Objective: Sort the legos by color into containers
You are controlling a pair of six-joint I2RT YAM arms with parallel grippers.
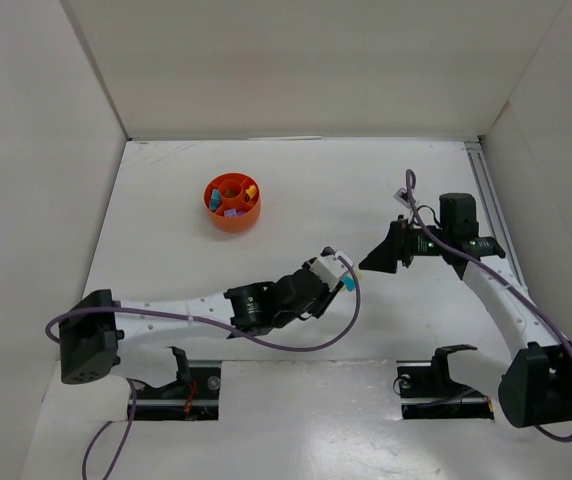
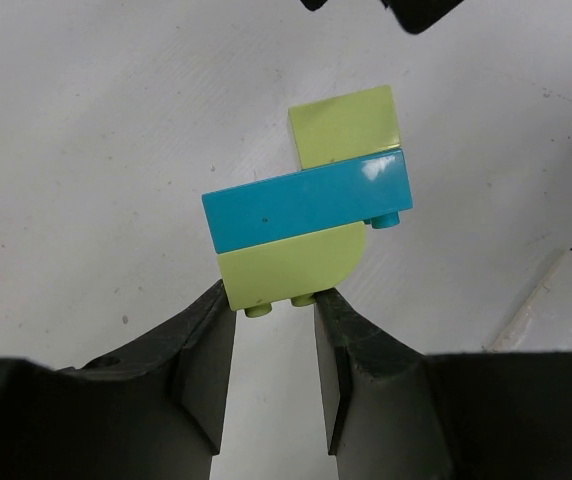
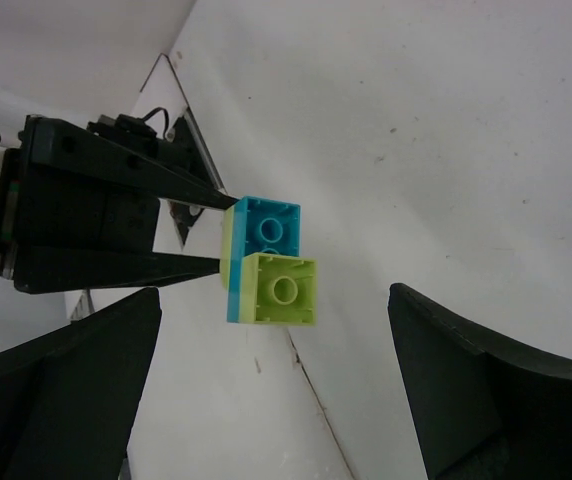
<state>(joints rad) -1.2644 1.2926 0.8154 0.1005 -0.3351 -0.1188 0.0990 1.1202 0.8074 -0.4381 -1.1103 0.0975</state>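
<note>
Pinching the lime end of a lime-cyan-lime stack (image 2: 306,205), my left claw (image 2: 274,310) holds it near the middle of the table (image 1: 186,270), facing the wide-spread, empty fingers of my right claw (image 3: 276,360). Several bricks (image 1: 234,200) already sit in the orange dish (image 1: 228,224) toward the back, a bit left of centre. This stack, I judge, needs pulling apart before sorting.

White table (image 1: 166,275), orange-red dish (image 1: 234,223) resting toward its back
</note>
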